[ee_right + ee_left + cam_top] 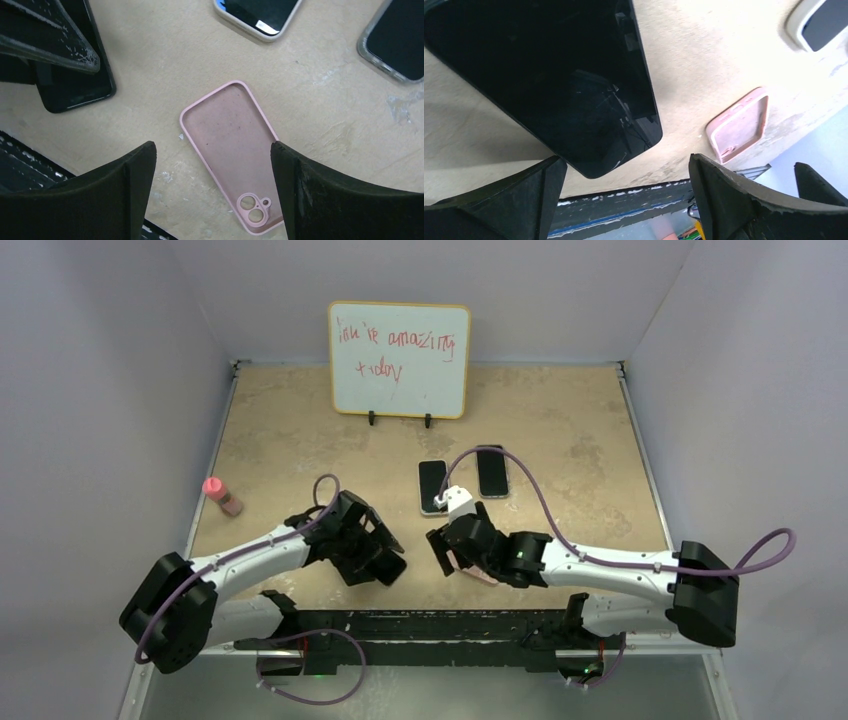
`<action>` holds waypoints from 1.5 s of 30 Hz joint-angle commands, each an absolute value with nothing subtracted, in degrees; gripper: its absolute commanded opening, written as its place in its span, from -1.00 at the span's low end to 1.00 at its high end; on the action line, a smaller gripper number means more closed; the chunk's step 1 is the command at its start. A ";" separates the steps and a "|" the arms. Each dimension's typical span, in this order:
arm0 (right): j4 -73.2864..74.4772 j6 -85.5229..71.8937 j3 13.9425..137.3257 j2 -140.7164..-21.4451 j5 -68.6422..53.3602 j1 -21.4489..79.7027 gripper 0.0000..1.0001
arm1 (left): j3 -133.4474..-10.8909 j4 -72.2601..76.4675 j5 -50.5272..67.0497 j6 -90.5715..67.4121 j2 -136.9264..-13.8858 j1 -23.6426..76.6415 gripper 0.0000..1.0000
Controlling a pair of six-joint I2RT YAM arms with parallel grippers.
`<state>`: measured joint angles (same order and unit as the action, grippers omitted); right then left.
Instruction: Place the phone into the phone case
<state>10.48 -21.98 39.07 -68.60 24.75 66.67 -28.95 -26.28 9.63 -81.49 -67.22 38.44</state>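
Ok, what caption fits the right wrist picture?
Open right end effector hovers over an empty pink phone case.

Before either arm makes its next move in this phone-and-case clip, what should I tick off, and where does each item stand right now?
1. Left hand open: ok.
2. Right hand open and empty: ok.
3. Pink case empty, cavity facing up: ok.
4. Right hand lined up over the pink case: ok; the case lies between its fingers in the right wrist view.
5. Black phone held: not ok; it lies on the table under the left hand.
6. Black phone screen side up: cannot tell.
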 commanded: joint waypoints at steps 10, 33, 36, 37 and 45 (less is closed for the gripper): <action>18.69 -54.55 38.03 -60.47 33.50 66.38 0.65 | -35.98 -14.85 5.32 -72.93 -70.73 38.95 0.93; 29.75 -67.49 38.81 -57.72 36.07 65.55 0.53 | -54.17 -29.52 1.15 23.51 -78.54 39.02 0.63; 30.32 -67.63 38.73 -56.63 34.84 65.56 0.54 | -53.32 -31.93 10.18 30.71 -80.21 39.02 0.54; 30.40 -67.81 38.49 -56.15 34.50 65.52 0.55 | -52.50 -32.95 13.82 34.39 -79.94 39.14 0.54; 30.38 -67.77 34.54 -51.49 32.54 65.57 0.58 | -46.95 -35.88 20.90 54.64 -78.11 39.12 0.71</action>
